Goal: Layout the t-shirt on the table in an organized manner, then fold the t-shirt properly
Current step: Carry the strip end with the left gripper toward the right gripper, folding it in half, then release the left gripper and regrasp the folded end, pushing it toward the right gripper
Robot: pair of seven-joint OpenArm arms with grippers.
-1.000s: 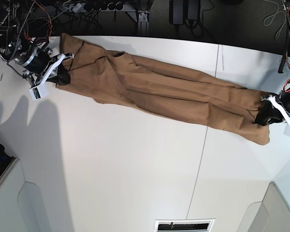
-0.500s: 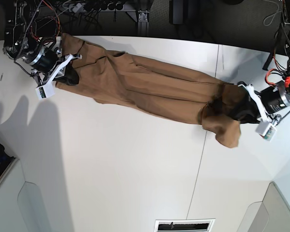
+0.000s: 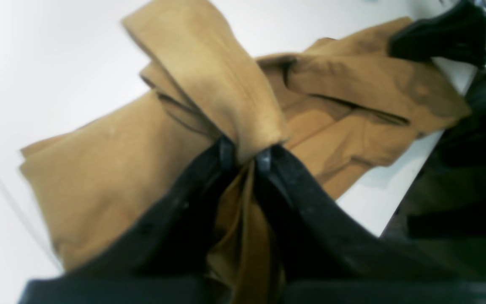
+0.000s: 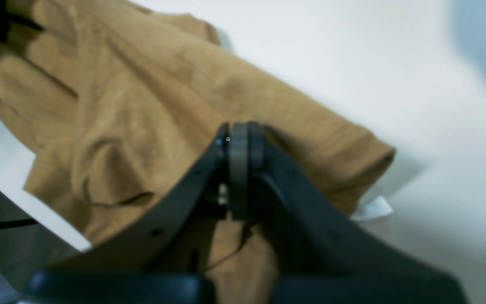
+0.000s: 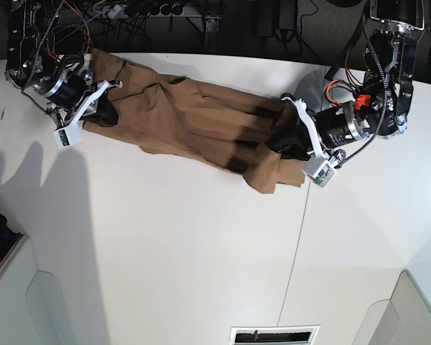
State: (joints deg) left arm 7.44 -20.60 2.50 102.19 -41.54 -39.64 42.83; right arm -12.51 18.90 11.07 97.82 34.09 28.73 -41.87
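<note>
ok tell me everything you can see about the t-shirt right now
The t-shirt is plain tan-brown soft cloth with no print, creased into long folds and lying bunched lengthwise on the white table near its far edge. The right gripper is shut and empty above one end. The left gripper pinches the other end, which is lifted and doubled over the middle. A small white tag peeks out beneath the cloth in the right wrist view.
</note>
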